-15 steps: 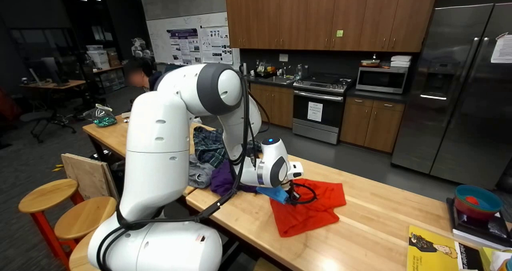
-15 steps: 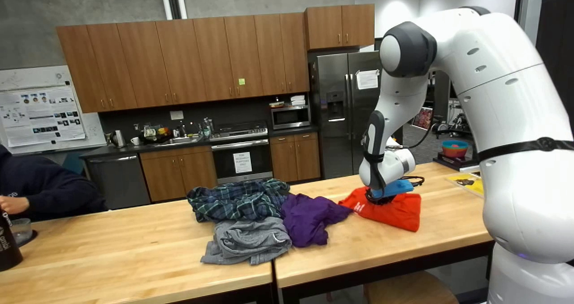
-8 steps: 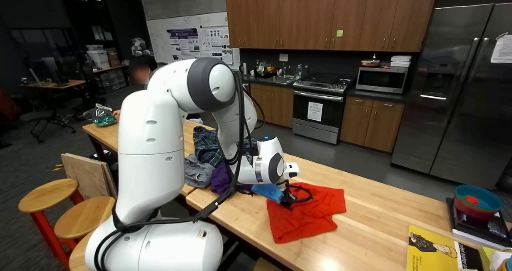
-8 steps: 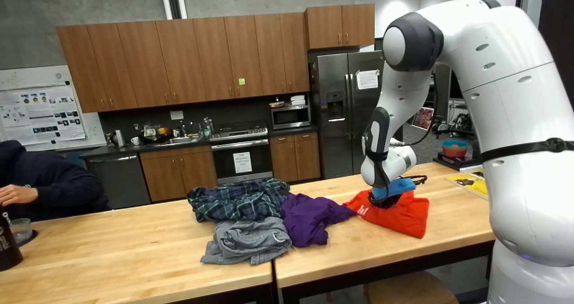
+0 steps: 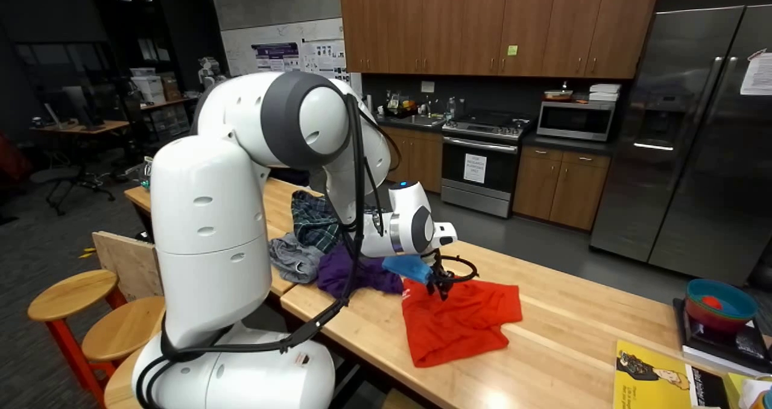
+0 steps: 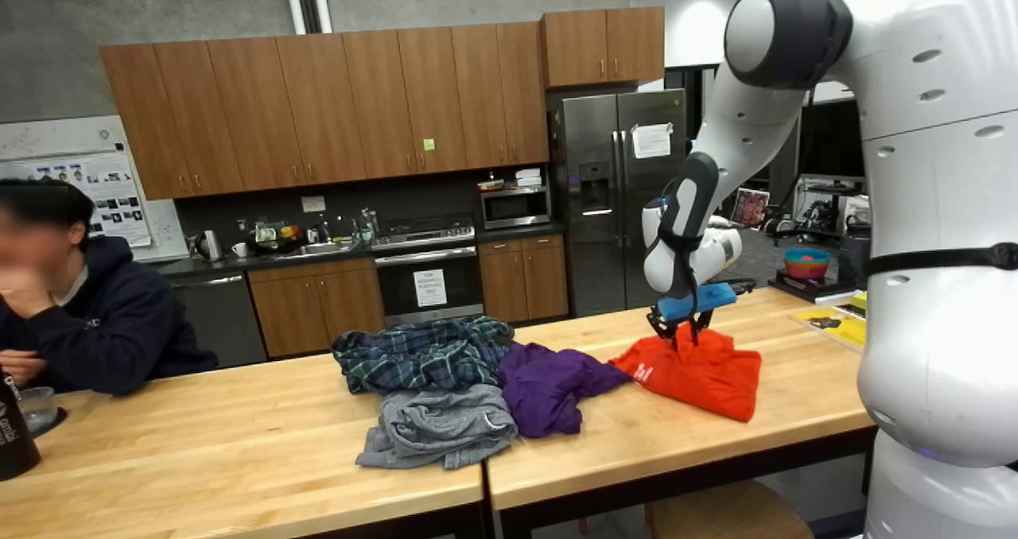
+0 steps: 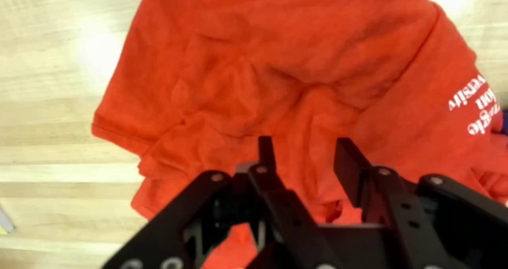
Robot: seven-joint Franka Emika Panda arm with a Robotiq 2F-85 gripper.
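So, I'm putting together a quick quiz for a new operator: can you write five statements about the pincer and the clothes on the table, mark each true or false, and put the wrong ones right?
1. The pincer is over the red garment. True.
2. The pincer's jaws are pressed shut. False: they stand apart.
3. The purple cloth lies nearer the red garment than the plaid cloth does. True.
4. The plaid cloth lies on top of the red garment. False: it lies apart from it, beside the purple cloth.
5. White lettering shows on the red garment. True.
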